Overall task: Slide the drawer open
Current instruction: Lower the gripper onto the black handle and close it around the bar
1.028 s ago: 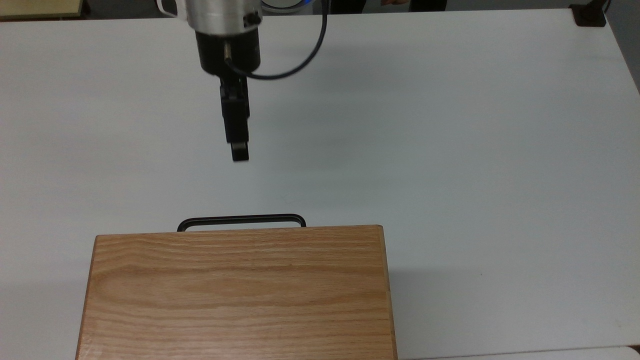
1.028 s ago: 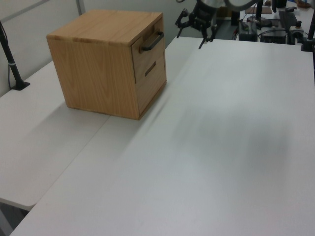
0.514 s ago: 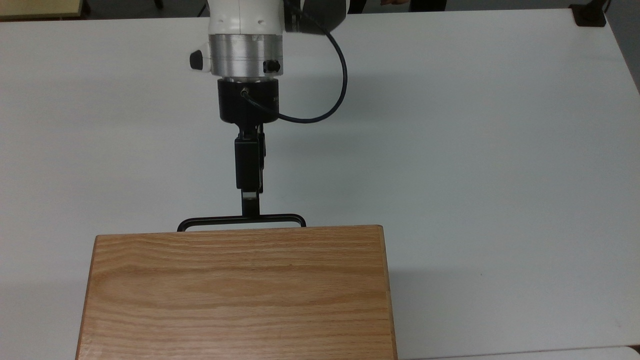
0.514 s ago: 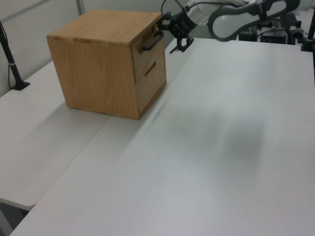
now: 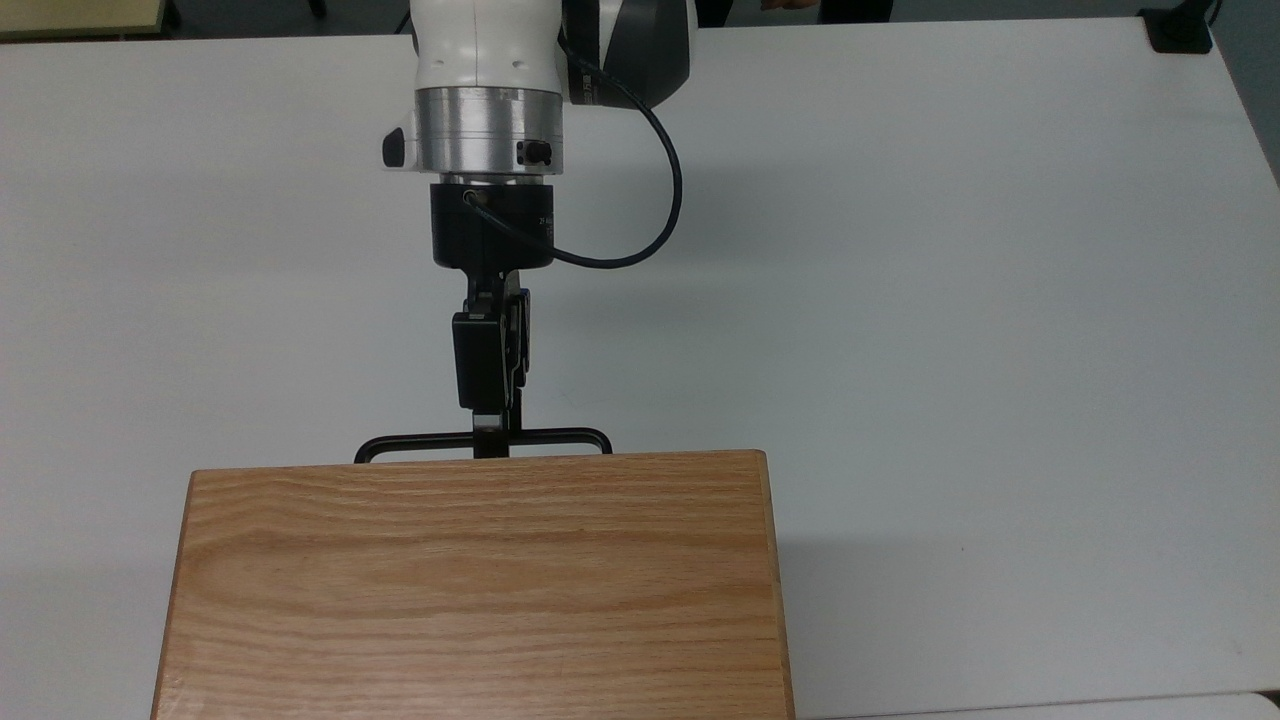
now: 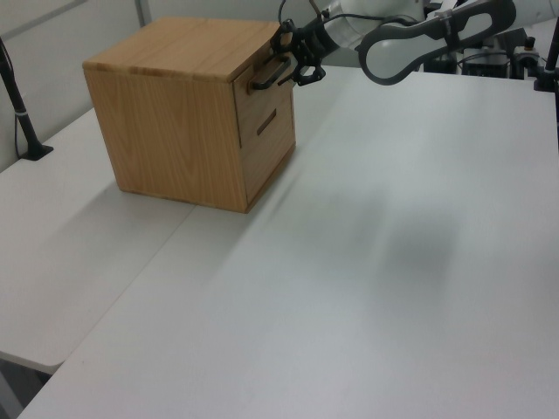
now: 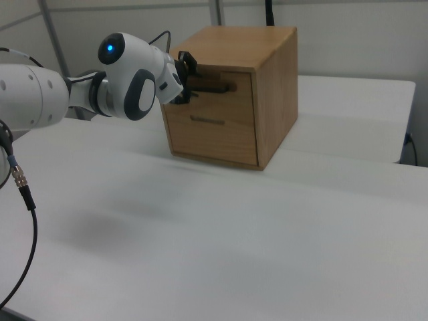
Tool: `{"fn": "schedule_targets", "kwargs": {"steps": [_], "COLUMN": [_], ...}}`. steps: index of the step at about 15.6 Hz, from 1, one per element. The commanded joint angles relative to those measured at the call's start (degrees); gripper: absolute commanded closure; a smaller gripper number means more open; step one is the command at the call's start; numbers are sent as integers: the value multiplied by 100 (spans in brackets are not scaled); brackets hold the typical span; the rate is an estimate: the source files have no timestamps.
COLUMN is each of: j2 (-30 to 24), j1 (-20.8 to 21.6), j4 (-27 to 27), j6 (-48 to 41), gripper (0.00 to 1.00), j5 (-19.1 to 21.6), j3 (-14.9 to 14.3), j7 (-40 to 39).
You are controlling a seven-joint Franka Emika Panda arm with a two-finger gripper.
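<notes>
A: In the top view, where was the black two-finger gripper (image 5: 490, 440)?

B: At the middle of the long black bar handle (image 5: 560, 436) of the light oak drawer (image 6: 262, 96); the handle ran crosswise to it.

A: Left view?

B: The gripper (image 6: 286, 68) met the handle at the oak cabinet's (image 6: 166, 131) top front.

A: Right view?

B: Same contact at the gripper (image 7: 195, 84); I cannot tell its finger spread.

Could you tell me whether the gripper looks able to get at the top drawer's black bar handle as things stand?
Probably yes. The gripper is already at the handle near its middle, with bare table around and nothing between them. Whether it has closed on the bar is unclear.
</notes>
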Motion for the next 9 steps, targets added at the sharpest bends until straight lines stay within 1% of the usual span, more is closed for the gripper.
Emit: {"fn": "schedule_targets", "kwargs": {"steps": [1, 2, 3, 7, 8, 9], "j2": [44, 36, 27, -44, -44, -44], "j1": [30, 30, 30, 13, 13, 13], "j4": [74, 74, 65, 4, -5, -5], "j6": [69, 70, 70, 61, 61, 52], "gripper": [79, 86, 86, 85, 83, 77], "j5": [81, 72, 63, 72, 72, 72], "j3": [-38, -47, -47, -47, -47, -47], "j7": [14, 5, 5, 5, 5, 5]}}
